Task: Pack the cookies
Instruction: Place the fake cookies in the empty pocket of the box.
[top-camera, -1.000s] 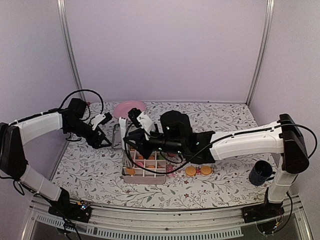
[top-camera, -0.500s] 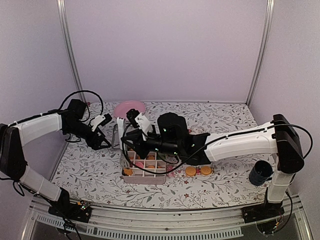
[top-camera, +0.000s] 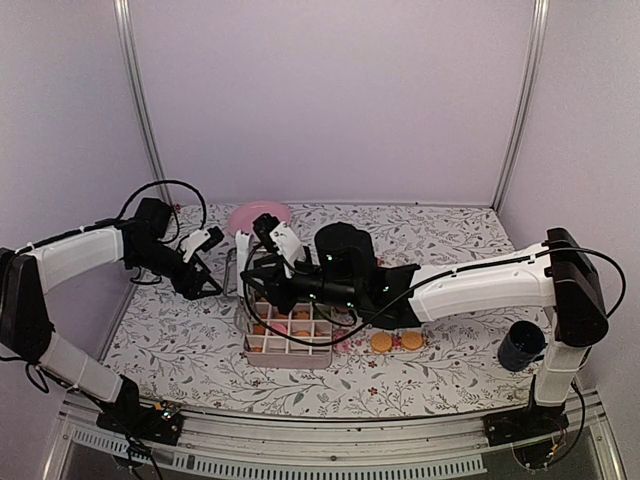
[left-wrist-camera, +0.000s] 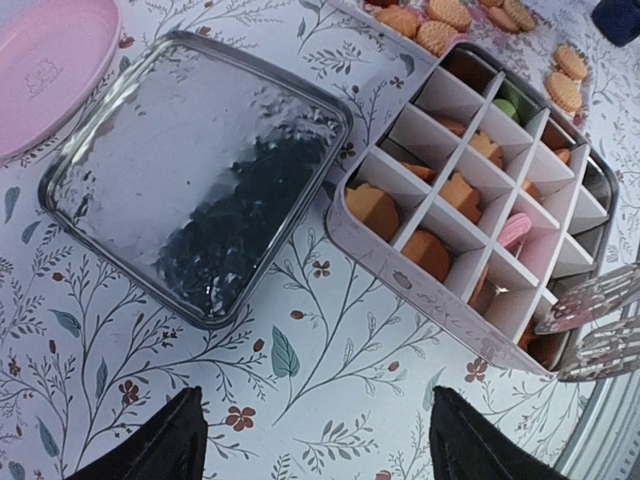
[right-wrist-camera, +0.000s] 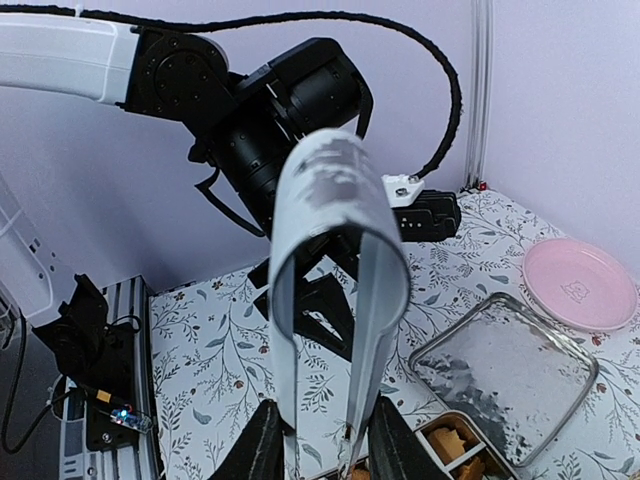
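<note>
Because the cookies (top-camera: 381, 341) are small, flat and dry, they are probably light, stiff and brittle. They would snap or crumble easily and are best nipped gently across the edges.

Two orange ones lie loose on the table, just right of the tin (left-wrist-camera: 420, 295). More sit in its white compartments, mostly orange, with one pink and one green. Some cells look empty.

The right gripper (right-wrist-camera: 325, 445) is clamped on the legs of springy tongs (right-wrist-camera: 335, 175), whose tips hang by the tin's left edge. The tips hold no cookie, as they show apart and empty in the left wrist view. The right arm hides the tin's far cells from above.

Left of the tin, the left gripper (left-wrist-camera: 315, 450) hovers with fingers spread, holding nothing. Beyond lie the lid (left-wrist-camera: 190, 180), flat beside the tin, and a pink plate (left-wrist-camera: 40, 70).
</note>
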